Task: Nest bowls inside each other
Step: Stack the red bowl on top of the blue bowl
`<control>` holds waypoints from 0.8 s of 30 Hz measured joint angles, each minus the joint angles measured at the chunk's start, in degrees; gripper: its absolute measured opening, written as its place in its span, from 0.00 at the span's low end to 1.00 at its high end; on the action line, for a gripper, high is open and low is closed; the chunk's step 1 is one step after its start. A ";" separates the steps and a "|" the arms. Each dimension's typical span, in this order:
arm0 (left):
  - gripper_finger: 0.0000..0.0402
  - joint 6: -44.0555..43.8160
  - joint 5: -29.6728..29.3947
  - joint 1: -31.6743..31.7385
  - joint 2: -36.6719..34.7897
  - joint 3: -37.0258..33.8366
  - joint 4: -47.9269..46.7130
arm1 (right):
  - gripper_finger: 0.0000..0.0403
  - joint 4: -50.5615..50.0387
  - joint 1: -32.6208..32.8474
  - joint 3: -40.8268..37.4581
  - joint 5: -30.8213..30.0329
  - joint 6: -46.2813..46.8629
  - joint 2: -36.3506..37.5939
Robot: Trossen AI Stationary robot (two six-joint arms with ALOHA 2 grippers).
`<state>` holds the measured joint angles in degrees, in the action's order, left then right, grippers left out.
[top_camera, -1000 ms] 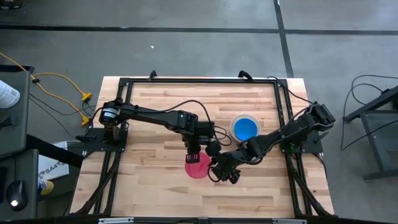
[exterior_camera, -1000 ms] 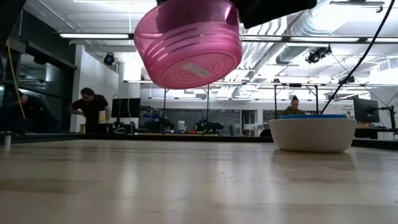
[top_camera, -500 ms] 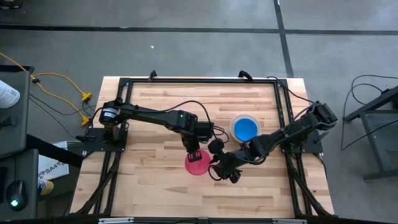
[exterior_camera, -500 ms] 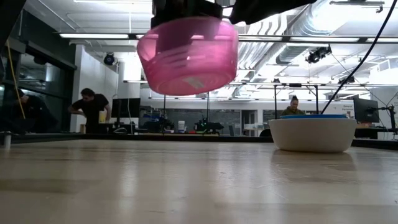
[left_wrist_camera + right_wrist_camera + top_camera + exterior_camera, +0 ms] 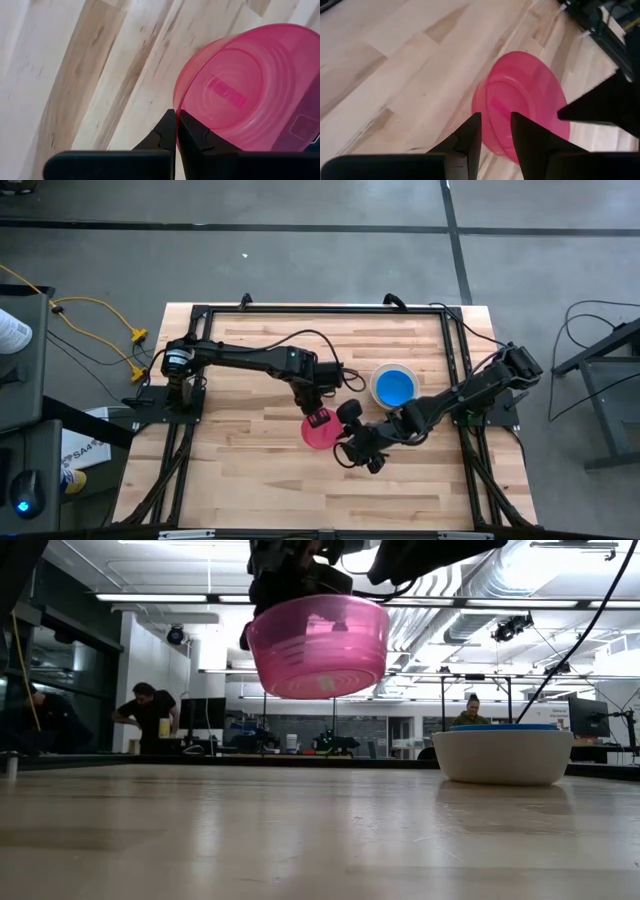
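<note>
A translucent pink-red bowl (image 5: 322, 432) hangs above the table's middle, mouth up and nearly level (image 5: 318, 645). My left gripper (image 5: 318, 418) is shut on it. My right gripper (image 5: 350, 452) stands open just to the bowl's right and touches nothing. In its wrist view the bowl (image 5: 520, 105) shows past the narrow gap between its fingers (image 5: 495, 116). At the far right a blue bowl (image 5: 394, 386) sits inside a white bowl (image 5: 503, 758), which rests on the table. No other bowl shows. My left gripper pinches the pink-red bowl's wall at its rim (image 5: 175, 100), one finger inside the bowl and one outside. The fingers (image 5: 192, 135) come steeply from above. The bowl hangs below them, clear of the table and close to level.
A black frame rail (image 5: 300, 308) runs round the wooden table. Bare wood (image 5: 240, 470) lies at the near left. In the room beyond the table are people (image 5: 145, 715) and desks.
My left gripper has carried the pink-red bowl a little toward the table's far edge and right while rolling its wrist. The bowl, tipped before, now hangs nearly level. My right gripper has kept its place, still open.
</note>
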<state>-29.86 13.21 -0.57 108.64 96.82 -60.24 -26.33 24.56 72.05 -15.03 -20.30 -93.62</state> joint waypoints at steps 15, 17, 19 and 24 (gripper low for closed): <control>0.00 -3.90 -0.76 0.65 0.00 0.00 -1.62 | 0.24 0.42 1.76 0.00 -0.04 4.45 -0.02; 0.00 -5.00 -0.72 1.03 0.00 0.00 -1.61 | 0.24 0.42 2.09 0.00 0.06 5.54 -0.02; 0.00 -6.45 -0.51 1.08 0.00 0.00 -1.60 | 0.24 0.38 2.12 0.00 0.06 6.73 -0.23; 0.00 -10.80 0.07 1.11 0.00 0.04 -2.52 | 0.24 1.06 1.88 0.03 -0.64 8.38 -1.35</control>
<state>-40.66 13.29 0.54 108.64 96.86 -62.76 -25.27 26.44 72.08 -15.67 -11.92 -94.97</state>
